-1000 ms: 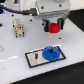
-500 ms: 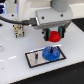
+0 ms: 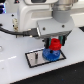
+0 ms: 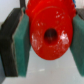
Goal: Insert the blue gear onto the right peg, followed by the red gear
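Observation:
The red gear (image 4: 50, 32) fills the wrist view, its centre hole dark, clamped between two teal finger pads (image 4: 21, 47). In the exterior view my gripper (image 3: 54, 44) is shut on the red gear (image 3: 54, 45), which hangs just above the blue gear (image 3: 51, 54). That blue gear lies flat on the grey black-rimmed plate (image 3: 35, 58), toward the plate's end at the exterior view's right. The gears partly hide the right peg. A thin dark pin (image 3: 36, 57) stands on the plate's other half.
The plate rests on a white table (image 3: 15, 72). The arm's white body (image 3: 45, 12) and dark cables (image 3: 12, 27) crowd the space above and behind the plate.
The camera view is unchanged. The gripper with the red gear has come down from above the blue gear to just over it.

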Motion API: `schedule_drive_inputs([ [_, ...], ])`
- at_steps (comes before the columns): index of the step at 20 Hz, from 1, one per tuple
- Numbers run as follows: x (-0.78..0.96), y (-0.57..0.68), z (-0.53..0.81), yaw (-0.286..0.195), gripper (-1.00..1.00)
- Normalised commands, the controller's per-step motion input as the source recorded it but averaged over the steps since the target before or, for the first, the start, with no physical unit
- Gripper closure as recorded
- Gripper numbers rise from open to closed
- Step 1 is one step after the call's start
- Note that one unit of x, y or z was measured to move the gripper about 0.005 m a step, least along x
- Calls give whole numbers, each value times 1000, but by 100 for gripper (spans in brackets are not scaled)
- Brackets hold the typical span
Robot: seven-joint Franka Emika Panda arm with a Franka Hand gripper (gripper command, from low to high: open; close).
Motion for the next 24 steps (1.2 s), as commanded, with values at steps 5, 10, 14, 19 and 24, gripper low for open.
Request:
schedule_drive_inputs([
  [5,188,-69,-140,0,100],
  [10,64,-14,12,0,100],
  [14,19,-38,285,0,100],
  [19,49,-22,267,0,100],
  [24,142,-51,81,0,100],
])
